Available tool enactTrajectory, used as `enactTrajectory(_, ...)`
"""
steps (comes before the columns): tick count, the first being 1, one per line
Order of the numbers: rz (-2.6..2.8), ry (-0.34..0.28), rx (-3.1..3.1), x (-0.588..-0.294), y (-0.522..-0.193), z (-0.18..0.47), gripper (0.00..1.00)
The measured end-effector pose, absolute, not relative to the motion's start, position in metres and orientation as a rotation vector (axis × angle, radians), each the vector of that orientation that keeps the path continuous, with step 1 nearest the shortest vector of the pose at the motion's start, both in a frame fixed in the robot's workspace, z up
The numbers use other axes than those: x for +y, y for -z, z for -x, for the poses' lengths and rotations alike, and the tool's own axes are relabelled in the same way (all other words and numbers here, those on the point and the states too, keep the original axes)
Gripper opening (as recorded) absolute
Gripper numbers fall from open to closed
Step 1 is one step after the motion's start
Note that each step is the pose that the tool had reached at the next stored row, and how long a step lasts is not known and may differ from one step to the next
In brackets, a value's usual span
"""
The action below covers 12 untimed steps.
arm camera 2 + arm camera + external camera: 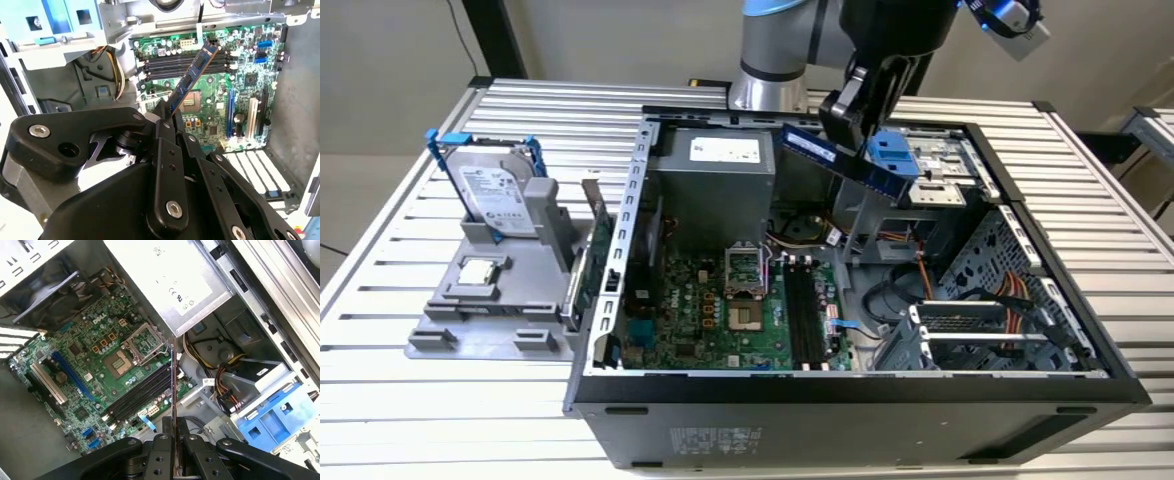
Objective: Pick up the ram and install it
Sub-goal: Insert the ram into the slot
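The tool [838, 128] is clamping the ram [854, 165] near one end, with its black fingers pressed together on the stick's two flat faces. The ram is hanging in the air over the open computer case [854, 400], just beside the silver power supply box [714, 175] in the case. It is slanting rather than lying level, and its long free part is pointing toward the exterior view's left. It is touching nothing inside the case.

In the second wrist view the ram [192, 77] is sticking out from the tool [167, 112] at a tilt. The green motherboard [250, 80] and its long black slots [165, 67] are lying behind it, apart from it. In the first wrist view the ram [174, 385] is showing edge-on as a thin line rising from the tool [174, 432]. It is crossing in front of the slots [135, 397], with the power supply box [165, 275] beyond them and a blue drive bracket [275, 417] off to one side.

The case is lying on its side on the slatted metal bench [440, 410] with its inside facing up. Next to the case, on the exterior view's left, a grey holder [520, 335] is sitting on the bench. A hard drive in a blue frame [494, 190] is standing upright in the holder, and a small square processor chip [478, 270] is lying flat on it.
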<state>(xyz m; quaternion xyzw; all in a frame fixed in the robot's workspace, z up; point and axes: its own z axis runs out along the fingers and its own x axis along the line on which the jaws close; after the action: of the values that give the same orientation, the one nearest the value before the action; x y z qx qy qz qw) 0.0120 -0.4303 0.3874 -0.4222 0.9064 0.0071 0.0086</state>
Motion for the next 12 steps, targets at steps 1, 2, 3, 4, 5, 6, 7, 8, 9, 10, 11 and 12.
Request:
enactTrajectory(1,1.301,-0.022,2.84,-0.4303,-0.3874,-0.012,0.0)
enactTrajectory(2,1.285,-0.022,2.848,-0.4303,-0.3873,-0.012,0.0)
enactTrajectory(3,1.268,-0.022,2.855,-0.4303,-0.3873,-0.012,0.0)
enactTrajectory(4,1.252,-0.021,2.862,-0.4303,-0.3874,-0.012,0.0)
enactTrajectory(5,1.235,-0.021,2.869,-0.4303,-0.3873,-0.012,0.0)
enactTrajectory(6,1.218,-0.021,2.877,-0.4303,-0.3874,-0.012,0.0)
enactTrajectory(7,1.202,-0.021,2.883,-0.4303,-0.3874,-0.012,0.0)
enactTrajectory(8,1.185,-0.021,2.89,-0.4303,-0.3874,-0.012,0.0)
enactTrajectory(9,1.168,-0.021,2.897,-0.4303,-0.3874,-0.012,0.0)
enactTrajectory(10,1.152,-0.021,2.903,-0.4303,-0.3874,-0.012,0.0)
enactTrajectory(11,1.135,-0.02,2.91,-0.4303,-0.3874,-0.012,0.0)
enactTrajectory(12,1.118,-0.02,2.916,-0.4303,-0.3874,-0.012,0.0)
